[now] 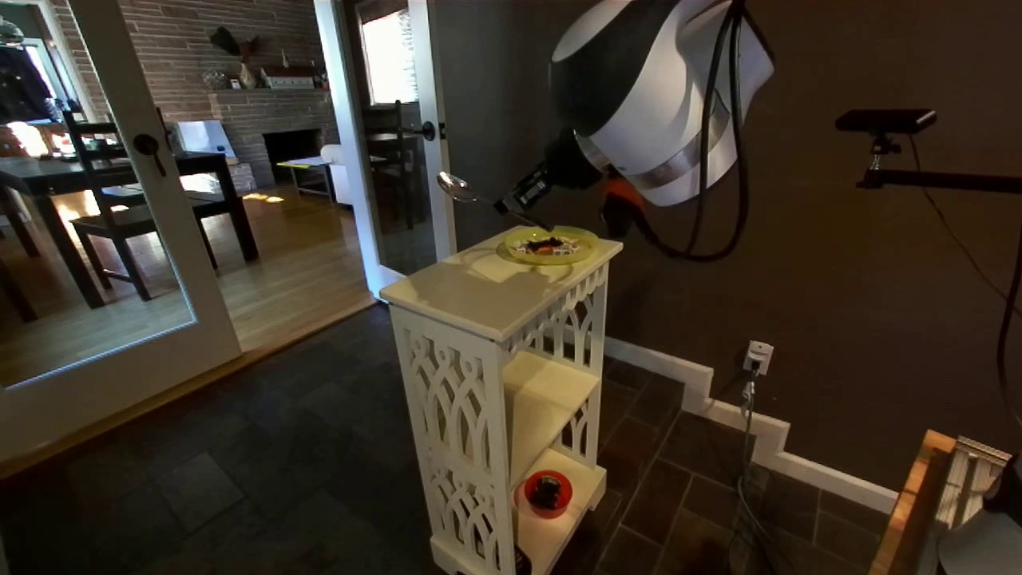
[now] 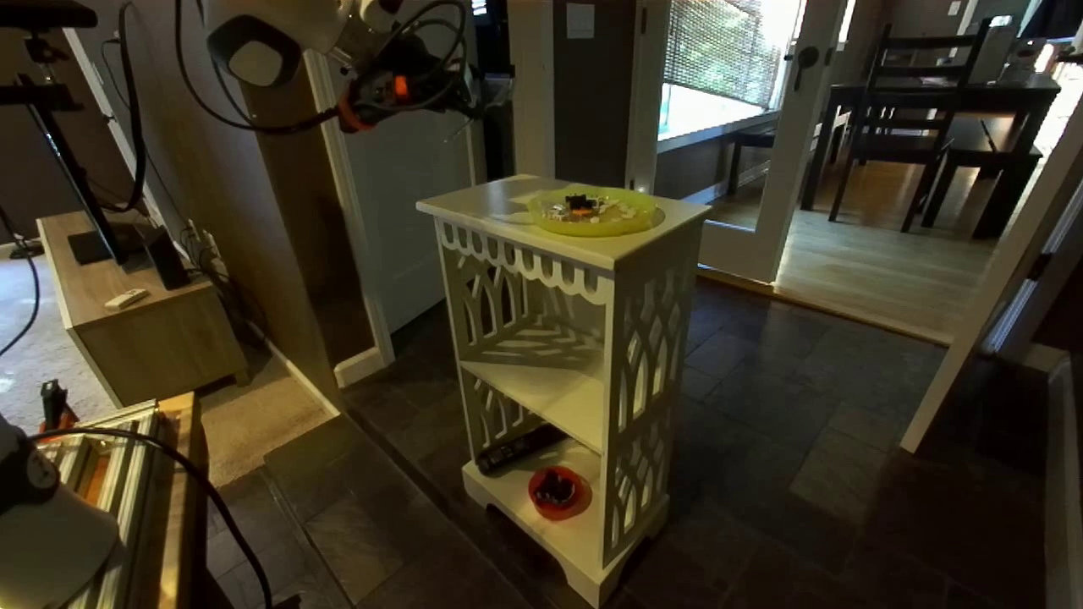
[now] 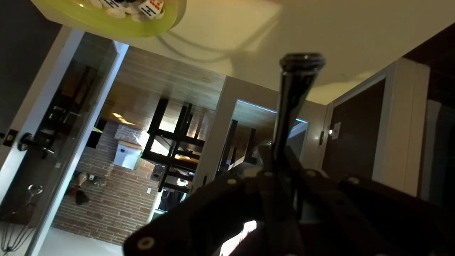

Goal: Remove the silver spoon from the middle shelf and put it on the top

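Note:
The silver spoon [image 1: 457, 187] is in the air above the stand, tilted, with its bowl up and away from the stand. My gripper [image 1: 503, 204] is shut on its handle. In the wrist view the dark, shiny handle [image 3: 298, 81] sticks out from between the fingers [image 3: 284, 153]; the bowl is hidden there. The gripper [image 2: 475, 97] is dark and small in an exterior view. The cream top [image 1: 471, 295] lies below the spoon; it also shows in an exterior view [image 2: 499, 199] and the wrist view [image 3: 337, 32]. The middle shelf [image 1: 551, 391] is bare where visible, also in an exterior view [image 2: 541, 372].
A yellow-green plate [image 1: 587, 249] with small white and black pieces stands on the top; it also shows in the other pictures [image 2: 546, 222] [image 3: 153, 31]. On the lowest board are a red bowl [image 2: 541, 503] and a dark long object [image 2: 516, 448]. A wall and glass doors surround the stand.

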